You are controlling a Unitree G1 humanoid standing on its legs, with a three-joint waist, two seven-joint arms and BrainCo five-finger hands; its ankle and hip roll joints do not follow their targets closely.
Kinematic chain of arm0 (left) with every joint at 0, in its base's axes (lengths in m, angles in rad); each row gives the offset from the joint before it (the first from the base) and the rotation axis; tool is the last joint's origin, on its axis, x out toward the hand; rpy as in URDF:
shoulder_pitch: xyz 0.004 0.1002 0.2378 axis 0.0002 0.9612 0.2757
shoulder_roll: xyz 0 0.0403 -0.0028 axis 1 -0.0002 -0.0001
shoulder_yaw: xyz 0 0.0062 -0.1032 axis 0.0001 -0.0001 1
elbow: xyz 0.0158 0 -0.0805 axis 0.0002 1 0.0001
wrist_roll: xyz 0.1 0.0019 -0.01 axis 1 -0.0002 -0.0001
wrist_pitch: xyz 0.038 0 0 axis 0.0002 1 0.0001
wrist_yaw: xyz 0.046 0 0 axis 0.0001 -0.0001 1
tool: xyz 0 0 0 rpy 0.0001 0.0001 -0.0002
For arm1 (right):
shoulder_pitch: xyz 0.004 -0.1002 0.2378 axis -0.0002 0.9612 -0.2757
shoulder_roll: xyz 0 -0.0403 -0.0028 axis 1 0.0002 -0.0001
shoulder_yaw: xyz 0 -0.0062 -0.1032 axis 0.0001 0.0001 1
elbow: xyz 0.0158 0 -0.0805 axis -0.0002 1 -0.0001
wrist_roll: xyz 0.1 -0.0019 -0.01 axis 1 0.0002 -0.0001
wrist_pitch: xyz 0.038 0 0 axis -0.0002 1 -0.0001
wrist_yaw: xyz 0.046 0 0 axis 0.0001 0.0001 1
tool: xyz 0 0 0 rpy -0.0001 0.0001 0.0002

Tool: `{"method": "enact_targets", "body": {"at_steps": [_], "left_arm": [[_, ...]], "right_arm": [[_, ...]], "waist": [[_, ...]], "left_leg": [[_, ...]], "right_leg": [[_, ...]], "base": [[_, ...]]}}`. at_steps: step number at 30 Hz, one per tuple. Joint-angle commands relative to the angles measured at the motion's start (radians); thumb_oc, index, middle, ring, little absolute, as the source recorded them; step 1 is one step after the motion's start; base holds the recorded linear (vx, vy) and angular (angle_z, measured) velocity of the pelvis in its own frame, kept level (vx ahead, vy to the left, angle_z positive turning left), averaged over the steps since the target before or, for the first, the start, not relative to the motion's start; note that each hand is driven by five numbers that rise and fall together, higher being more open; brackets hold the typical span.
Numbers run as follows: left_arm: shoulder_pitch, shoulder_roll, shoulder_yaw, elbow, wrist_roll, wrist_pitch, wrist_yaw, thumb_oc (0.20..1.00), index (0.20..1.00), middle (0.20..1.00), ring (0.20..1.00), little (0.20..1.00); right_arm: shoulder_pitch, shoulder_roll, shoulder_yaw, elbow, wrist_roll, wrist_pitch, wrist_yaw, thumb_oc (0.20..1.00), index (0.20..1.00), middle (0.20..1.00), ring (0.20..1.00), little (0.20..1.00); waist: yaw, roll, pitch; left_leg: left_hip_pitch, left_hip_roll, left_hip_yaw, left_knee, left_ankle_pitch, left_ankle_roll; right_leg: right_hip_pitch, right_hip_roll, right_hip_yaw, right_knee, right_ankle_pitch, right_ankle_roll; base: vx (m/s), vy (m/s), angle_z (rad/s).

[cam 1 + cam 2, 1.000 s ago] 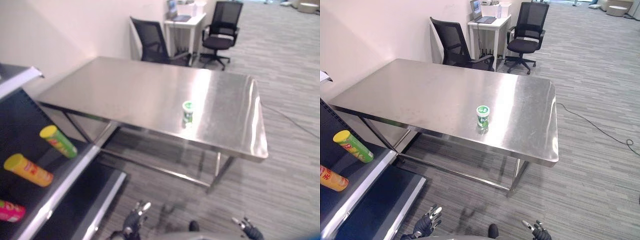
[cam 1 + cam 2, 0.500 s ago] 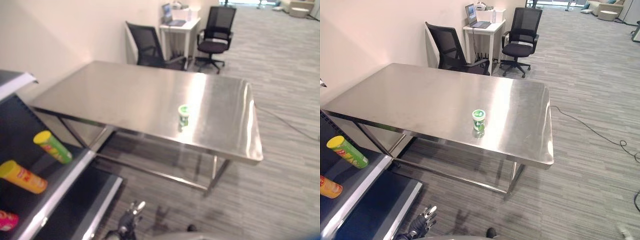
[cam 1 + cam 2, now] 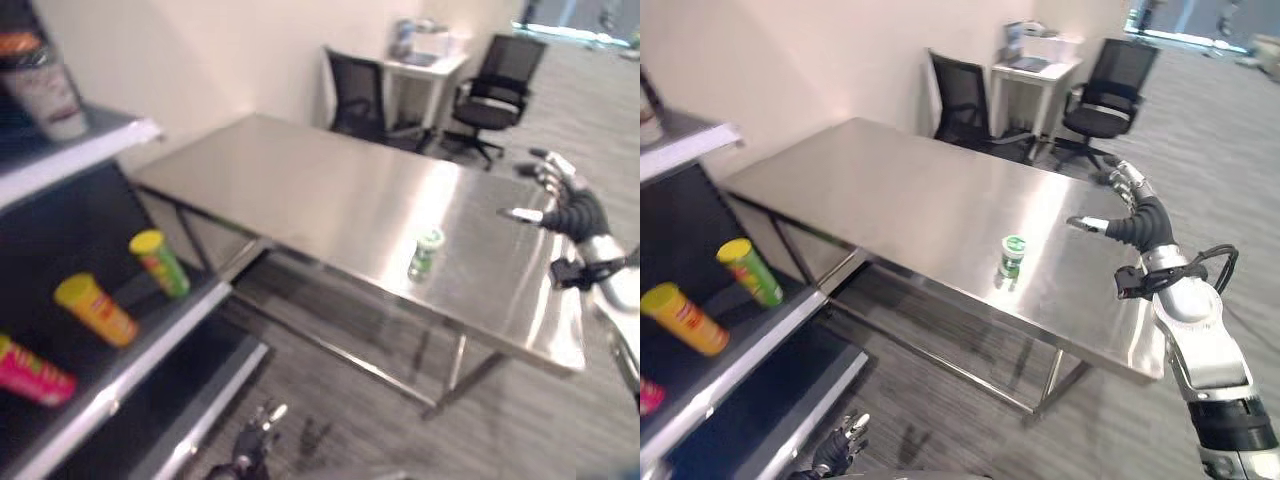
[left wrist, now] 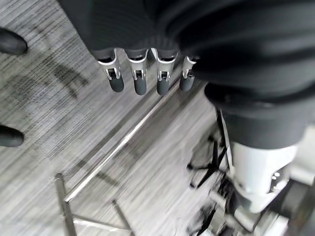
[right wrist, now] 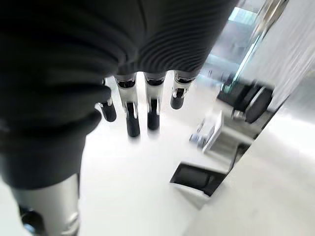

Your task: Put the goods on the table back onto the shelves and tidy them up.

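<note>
A small green-and-white cup [image 3: 1012,255] stands upright on the steel table [image 3: 910,195], toward its near right part. My right hand [image 3: 1133,215] is raised above the table's right end, to the right of the cup and apart from it, fingers straight and open, holding nothing. My left hand [image 3: 837,455] hangs low near the floor at the bottom of the eye views, fingers relaxed and empty. On the shelf unit [image 3: 150,340] at the left stand a green-and-yellow tube [image 3: 160,262], an orange-and-yellow tube [image 3: 92,308] and a pink tube [image 3: 35,372].
A top shelf [image 3: 85,140] carries a pale cup [image 3: 45,85]. Two black office chairs [image 3: 965,95] [image 3: 1105,90] and a small white desk [image 3: 1030,75] stand behind the table by the wall. Grey carpet lies to the right of the table.
The camera has swung toward the shelves, so more of them shows. My right arm has risen from near the floor to above the table's right end. The cup has not moved.
</note>
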Motion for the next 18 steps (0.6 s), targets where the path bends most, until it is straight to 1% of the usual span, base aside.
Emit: {"method": "enact_targets", "body": {"at_steps": [1,2,3,4,5,7,10,11,13,14,16,18], "left_arm": [[-0.042,-0.004,0.012,0.047,-0.007,-0.037,0.003,1.000,1.000,1.000,1.000,1.000],[-0.032,-0.008,0.016,0.037,-0.009,-0.034,0.004,1.000,1.000,1.000,1.000,1.000],[-0.020,-0.007,0.013,0.042,-0.009,-0.035,0.004,1.000,1.000,1.000,1.000,1.000],[-0.018,-0.010,0.014,0.043,-0.012,-0.036,0.005,1.000,1.000,1.000,1.000,1.000],[-0.018,-0.011,0.016,0.043,-0.012,-0.036,0.005,1.000,1.000,1.000,1.000,1.000],[-0.003,-0.025,0.023,0.028,-0.021,-0.036,0.005,1.000,1.000,1.000,1.000,1.000],[-0.002,-0.025,0.031,0.033,-0.021,-0.036,0.005,1.000,1.000,1.000,1.000,1.000],[0.001,-0.025,0.034,0.029,-0.023,-0.037,0.005,1.000,1.000,1.000,1.000,1.000],[0.001,-0.026,0.035,0.029,-0.023,-0.037,0.005,1.000,1.000,1.000,1.000,1.000],[0.004,-0.030,0.035,0.024,-0.024,-0.039,0.005,1.000,1.000,1.000,1.000,1.000],[0.002,-0.032,0.037,0.027,-0.023,-0.042,0.004,1.000,1.000,1.000,1.000,1.000],[0.003,-0.032,0.037,0.022,-0.024,-0.042,0.003,1.000,1.000,1.000,1.000,1.000]], "right_arm": [[-0.019,-0.034,0.006,0.002,0.055,-0.015,0.050,1.000,1.000,1.000,1.000,1.000],[-0.064,-0.028,0.062,0.002,0.058,-0.016,0.059,1.000,1.000,1.000,1.000,1.000],[-0.087,-0.040,0.107,0.031,0.057,-0.018,0.077,1.000,1.000,1.000,1.000,1.000],[-0.100,-0.046,0.134,0.054,0.047,-0.014,0.087,1.000,1.000,1.000,1.000,1.000],[-0.103,-0.046,0.137,0.056,0.047,-0.015,0.087,1.000,1.000,1.000,1.000,1.000],[-0.157,-0.056,0.195,0.115,0.001,-0.002,0.096,1.000,1.000,1.000,1.000,1.000],[-0.177,-0.036,0.209,0.135,-0.015,0.013,0.104,1.000,1.000,1.000,1.000,1.000],[-0.205,-0.053,0.237,0.180,-0.057,0.031,0.114,1.000,1.000,1.000,1.000,1.000],[-0.208,-0.053,0.239,0.181,-0.057,0.031,0.115,1.000,1.000,1.000,1.000,1.000],[-0.230,-0.061,0.257,0.220,-0.099,0.046,0.119,1.000,1.000,1.000,1.000,1.000],[-0.256,-0.025,0.257,0.278,-0.108,0.050,0.121,1.000,1.000,1.000,1.000,1.000],[-0.267,-0.019,0.262,0.299,-0.110,0.046,0.125,1.000,1.000,1.000,1.000,1.000]], "waist": [[-0.026,0.035,0.021],[-0.018,0.037,0.024],[-0.010,0.038,0.025],[-0.008,0.040,0.027],[-0.010,0.040,0.027],[0.003,0.048,0.034],[0.007,0.051,0.037],[0.014,0.052,0.040],[0.013,0.052,0.040],[0.021,0.053,0.044],[0.029,0.055,0.046],[0.033,0.056,0.047]], "left_leg": [[-0.003,0.020,0.007,-0.016,0.054,-0.004],[-0.007,0.022,0.006,-0.016,0.052,-0.002],[-0.011,0.025,0.007,-0.016,0.051,-0.002],[-0.014,0.027,0.006,-0.016,0.050,-0.002],[-0.015,0.027,0.006,-0.016,0.050,-0.002],[-0.027,0.032,0.008,-0.016,0.049,-0.001],[-0.033,0.036,0.009,-0.016,0.052,-0.002],[-0.036,0.039,0.009,-0.016,0.054,-0.003],[-0.037,0.039,0.009,-0.016,0.054,-0.003],[-0.039,0.043,0.009,-0.016,0.054,-0.003],[-0.041,0.046,0.007,-0.016,0.055,-0.004],[-0.042,0.046,0.007,-0.016,0.055,-0.004]], "right_leg": [[0.044,-0.035,0.039,0.002,0.002,0.006],[0.045,-0.035,0.036,0.002,0.000,0.008],[0.046,-0.036,0.032,0.002,-0.003,0.009],[0.046,-0.036,0.031,0.002,-0.005,0.010],[0.046,-0.036,0.030,0.002,-0.005,0.010],[0.044,-0.037,0.023,0.002,-0.007,0.014],[0.044,-0.038,0.020,0.002,-0.008,0.015],[0.045,-0.038,0.017,0.002,-0.008,0.014],[0.045,-0.038,0.016,0.002,-0.008,0.014],[0.045,-0.039,0.012,0.002,-0.007,0.014],[0.045,-0.040,0.010,0.002,-0.007,0.015],[0.045,-0.040,0.009,0.002,-0.007,0.015]], "base": [[0.01,-0.033,-0.03],[0.01,-0.038,0.02],[0.01,-0.051,0.01],[0.00,-0.035,0.03],[0.00,-0.031,0.02],[-0.01,-0.041,0.05],[0.00,-0.034,0.04],[0.00,0.000,0.00],[0.00,0.000,0.00],[0.00,0.000,0.00],[0.00,-0.022,0.00],[0.00,0.000,0.00]]}}
